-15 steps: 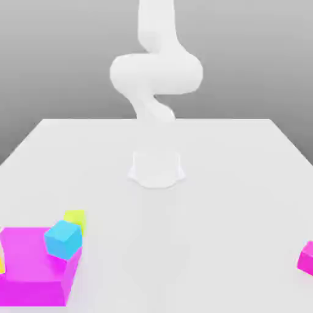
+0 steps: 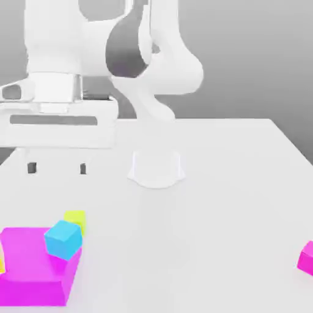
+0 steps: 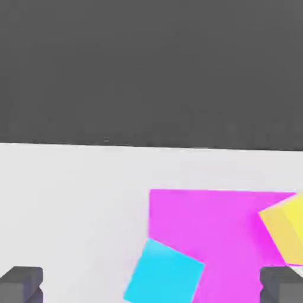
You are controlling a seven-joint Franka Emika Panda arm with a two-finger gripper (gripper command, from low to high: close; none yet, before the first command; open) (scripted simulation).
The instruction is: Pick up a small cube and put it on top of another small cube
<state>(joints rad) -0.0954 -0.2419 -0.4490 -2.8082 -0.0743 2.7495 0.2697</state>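
The lime cube (image 2: 75,218) sat on the worktop (image 2: 232,183) near its front left corner, clear of the magenta block (image 2: 30,269) behind the cyan cube (image 2: 63,239). It looked rigid, light and smooth-faced; opposite flat sides suited grasping. No containers were present. The gripper (image 2: 57,167) hung above, fingers spread wide, empty.
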